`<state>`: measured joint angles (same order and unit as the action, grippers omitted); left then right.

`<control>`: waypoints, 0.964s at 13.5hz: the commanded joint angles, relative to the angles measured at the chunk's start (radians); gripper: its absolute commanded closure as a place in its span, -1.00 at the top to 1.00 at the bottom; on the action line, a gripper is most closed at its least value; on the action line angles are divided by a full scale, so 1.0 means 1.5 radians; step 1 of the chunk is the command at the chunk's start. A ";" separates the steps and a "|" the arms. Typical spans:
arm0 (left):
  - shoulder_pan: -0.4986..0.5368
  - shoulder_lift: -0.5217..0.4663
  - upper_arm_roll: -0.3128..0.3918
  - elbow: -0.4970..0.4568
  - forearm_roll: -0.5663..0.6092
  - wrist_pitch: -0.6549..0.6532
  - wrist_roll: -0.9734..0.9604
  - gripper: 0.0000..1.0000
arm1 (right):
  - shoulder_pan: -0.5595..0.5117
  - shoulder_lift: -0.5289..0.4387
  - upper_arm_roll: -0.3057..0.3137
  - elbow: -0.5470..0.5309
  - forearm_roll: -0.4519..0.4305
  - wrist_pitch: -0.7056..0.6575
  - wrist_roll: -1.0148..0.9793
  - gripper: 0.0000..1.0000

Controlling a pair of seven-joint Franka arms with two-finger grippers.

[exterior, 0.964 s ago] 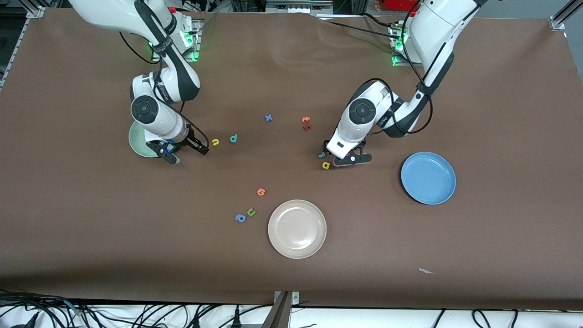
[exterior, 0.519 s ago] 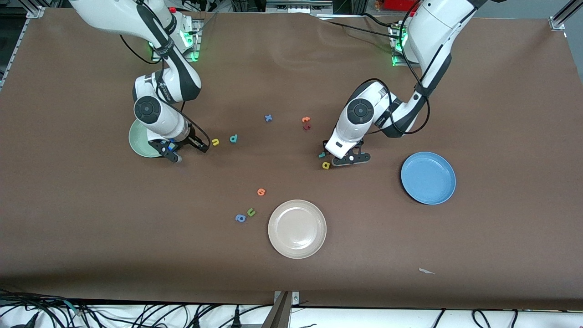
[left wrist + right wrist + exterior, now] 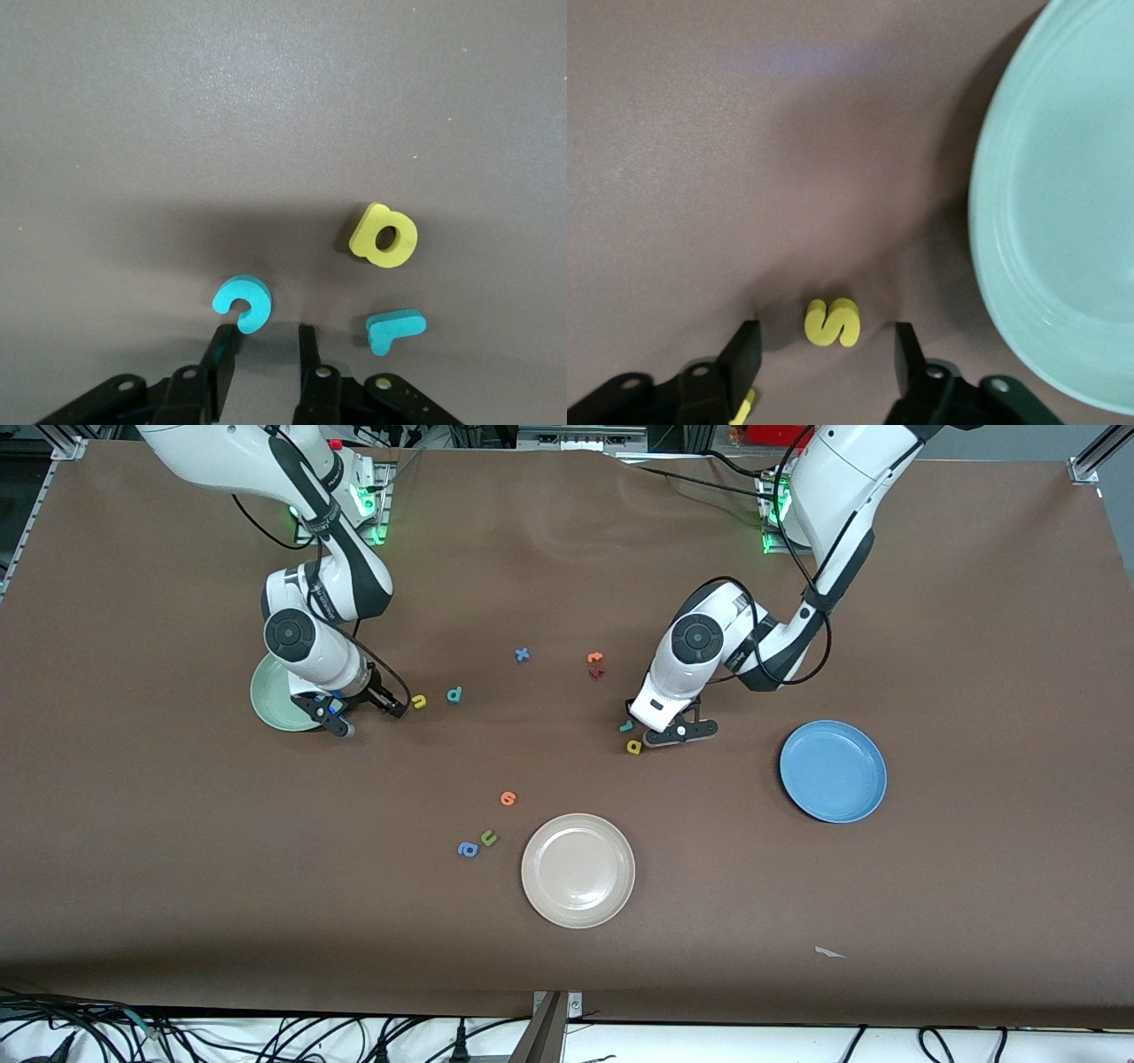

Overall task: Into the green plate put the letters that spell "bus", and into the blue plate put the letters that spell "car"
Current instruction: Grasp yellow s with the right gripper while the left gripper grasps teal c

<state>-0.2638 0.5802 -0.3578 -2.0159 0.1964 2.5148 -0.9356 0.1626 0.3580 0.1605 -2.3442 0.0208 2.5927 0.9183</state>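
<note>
My left gripper [image 3: 657, 729] is low over the table, open with a narrow gap [image 3: 266, 329]. The teal c [image 3: 242, 304] lies at its fingertips, overlapping one finger and not held. The yellow a [image 3: 384, 235] [image 3: 634, 747] and teal r [image 3: 395, 329] [image 3: 625, 726] lie beside it. My right gripper [image 3: 370, 720] [image 3: 825, 329] stands open beside the green plate [image 3: 266, 695] [image 3: 1063, 221], with the yellow s [image 3: 831, 321] on the table between its fingertips. The yellow u [image 3: 419, 701] and teal b [image 3: 454, 694] lie just past that gripper. The blue plate [image 3: 833, 771] sits toward the left arm's end.
A cream-white plate [image 3: 578, 871] lies nearer the front camera, with an orange letter [image 3: 508, 798], an olive u [image 3: 488, 837] and a blue a [image 3: 467, 849] beside it. A blue x [image 3: 522, 654] and orange and dark red letters [image 3: 595, 664] lie mid-table.
The left gripper's fingers have drawn much closer together over the teal c. The right gripper's fingers have narrowed a little. Both hands have shifted slightly down and toward each other.
</note>
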 commanded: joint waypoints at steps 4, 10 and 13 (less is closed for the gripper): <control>0.001 0.012 0.005 0.012 0.051 0.008 -0.024 -0.18 | -0.005 0.005 0.003 -0.006 0.008 0.021 -0.008 0.26; 0.006 0.011 0.006 0.013 0.051 0.007 -0.023 -0.18 | -0.005 0.005 0.002 -0.006 0.007 0.020 -0.010 -0.52; 0.006 0.011 0.007 0.013 0.051 0.007 -0.023 -0.18 | -0.005 0.003 0.002 -0.005 0.008 0.015 -0.010 -0.61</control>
<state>-0.2589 0.5845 -0.3471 -2.0118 0.2315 2.5209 -0.9435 0.1619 0.3596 0.1614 -2.3418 0.0208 2.6106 0.9176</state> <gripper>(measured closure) 0.586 0.727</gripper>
